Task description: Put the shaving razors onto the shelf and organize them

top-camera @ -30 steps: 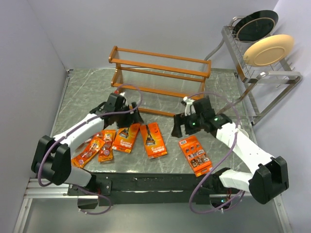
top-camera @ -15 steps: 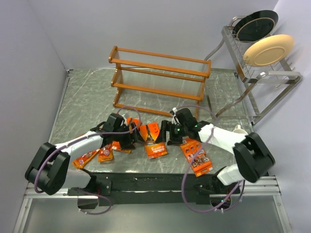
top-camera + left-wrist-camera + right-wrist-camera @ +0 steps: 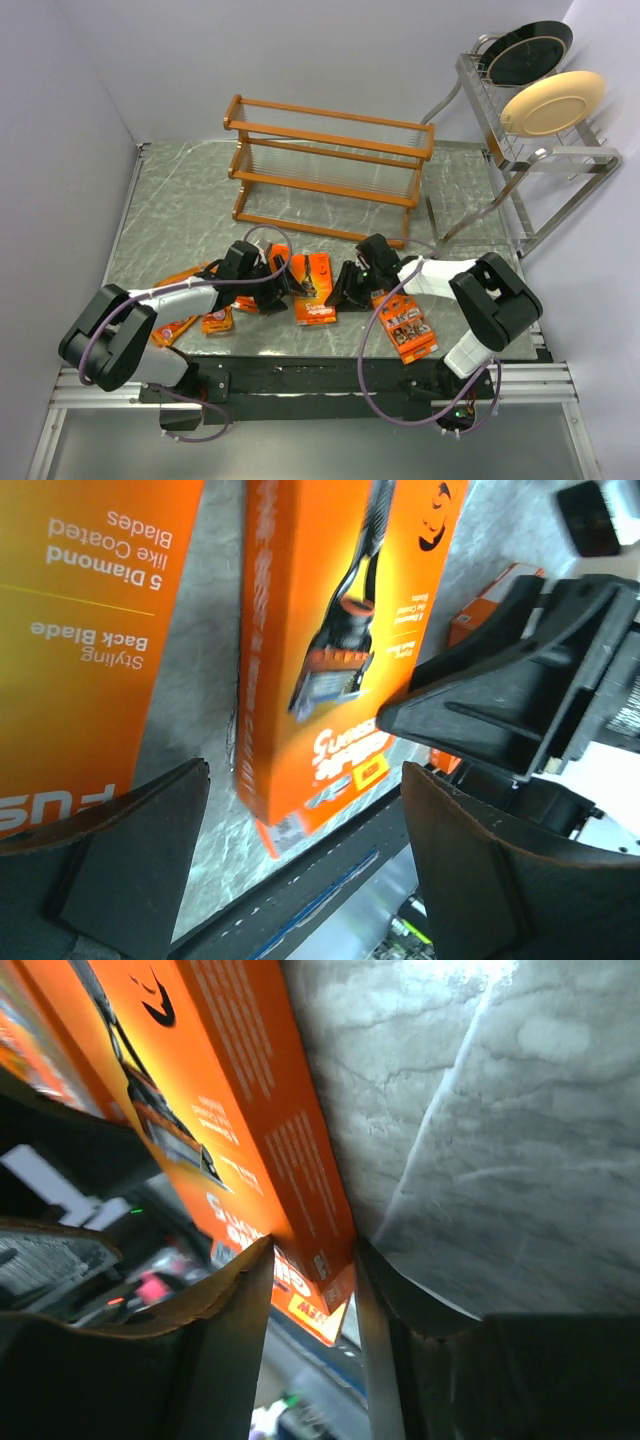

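Several orange shaving razors lie near the table's front edge. A large card pack showing a dark razor sits in the middle, with my two grippers on either side of it. My right gripper has closed on that pack's near right corner, one finger on its face and one at its side. My left gripper stands open just left of it, with the pack ahead of the wide-apart fingers. Another large pack lies left of it. The orange-brown shelf stands at the back, apart from both.
Small narrow packs lie at the front left by the left arm. A wider blister pack lies at the front right. A silver plate rack with a black plate and a cream plate stands at the far right. The table's front edge is just beyond the packs.
Both arms came forward and down from mid-table to the middle razor pack. The right jaws narrowed from wide open onto its corner. The left jaws stayed wide.
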`<state>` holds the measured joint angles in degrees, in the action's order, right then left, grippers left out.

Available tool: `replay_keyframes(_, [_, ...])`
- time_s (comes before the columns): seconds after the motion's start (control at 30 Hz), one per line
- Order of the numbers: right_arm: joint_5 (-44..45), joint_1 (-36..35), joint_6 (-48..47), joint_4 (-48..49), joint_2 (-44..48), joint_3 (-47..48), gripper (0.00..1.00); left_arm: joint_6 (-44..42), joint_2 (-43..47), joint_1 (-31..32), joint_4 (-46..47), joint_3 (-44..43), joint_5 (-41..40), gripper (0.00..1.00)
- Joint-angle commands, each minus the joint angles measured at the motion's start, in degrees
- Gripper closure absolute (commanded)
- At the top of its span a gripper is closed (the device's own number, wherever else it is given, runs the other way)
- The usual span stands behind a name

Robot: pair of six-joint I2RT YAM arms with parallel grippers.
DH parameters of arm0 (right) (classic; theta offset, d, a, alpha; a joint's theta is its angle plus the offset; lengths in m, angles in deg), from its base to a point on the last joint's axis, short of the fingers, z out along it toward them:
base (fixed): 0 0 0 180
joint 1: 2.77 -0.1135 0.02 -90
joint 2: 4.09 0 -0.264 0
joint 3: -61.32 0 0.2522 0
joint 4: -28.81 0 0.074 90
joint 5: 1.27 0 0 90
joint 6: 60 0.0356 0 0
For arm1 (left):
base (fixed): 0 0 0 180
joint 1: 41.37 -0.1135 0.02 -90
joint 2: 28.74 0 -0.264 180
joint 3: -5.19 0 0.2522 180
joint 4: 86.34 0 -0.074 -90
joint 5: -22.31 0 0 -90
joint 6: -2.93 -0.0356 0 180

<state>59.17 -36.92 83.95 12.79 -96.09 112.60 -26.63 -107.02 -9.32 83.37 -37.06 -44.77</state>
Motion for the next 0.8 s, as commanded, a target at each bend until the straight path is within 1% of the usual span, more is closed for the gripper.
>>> replay_keyframes(0.0, [-2.77,2.24,6.59,6.81,-4.23,-4.73,0.58,2.04,-0.47,0.2,7.15,2.38,0.64,0.14])
replay_keyframes(0.07, [-5.68,3.21,9.75,10.6,-6.16,-6.31,0.63,2.57,-1.26,0.2,7.7,2.91,0.81,0.13])
replay_keyframes(0.2, [-9.11,5.23,12.58,16.4,-9.76,-6.84,0.65,2.31,-1.96,0.2,6.03,2.65,0.46,0.12])
replay_keyframes(0.27, [-11.12,5.85,13.19,19.29,-11.79,-6.15,0.65,2.83,-2.92,0.2,7.78,3.26,1.34,0.12])
replay_keyframes(0.33, [-11.74,5.76,13.02,19.49,-13.28,-5.09,0.66,3.01,-3.89,0.11,10.58,3.53,2.22,0.13])
replay_keyframes(0.43, [-12.71,5.76,13.28,20.1,-14.34,-4.47,0.7,3.19,-6.61,0.03,13.57,3.0,3.53,0.15])
replay_keyframes(0.47, [-12.89,5.85,13.2,20.02,-14.25,-4.91,0.78,3.19,-8.27,0.03,14.02,2.74,3.71,0.16])
replay_keyframes(0.5, [-11.76,5.94,13.46,18.71,-13.64,-5.17,1.0,3.27,-9.16,-0.32,15.33,2.74,4.24,0.19])
replay_keyframes(0.53, [-10.7,6.03,11.28,15.65,-13.2,-4.91,1.0,3.54,-10.04,-0.5,17.61,3.17,5.2,0.21])
replay_keyframes(0.57, [-10.61,6.2,11.44,16.23,-12.68,-5.95,1.0,4.32,-11.44,-0.59,19.72,3.35,5.99,0.24])
replay_keyframes(0.6, [-10.08,6.55,11.35,16.15,-11.37,-6.49,1.0,4.59,-12.06,-0.76,20.09,3.27,6.26,0.33])
replay_keyframes(0.67, [-9.81,6.9,11.0,16.15,-9.87,-7.37,1.0,5.38,-12.95,-0.85,21.57,3.0,7.4,0.44])
replay_keyframes(0.7, [-9.99,6.99,10.74,15.89,-8.73,-7.37,1.0,5.56,-13.04,-0.77,22.11,3.18,7.58,0.52])
replay_keyframes(0.77, [-9.73,6.99,9.51,14.84,-7.75,-7.02,1.0,6.0,-12.95,-0.85,22.2,3.44,7.58,0.58])
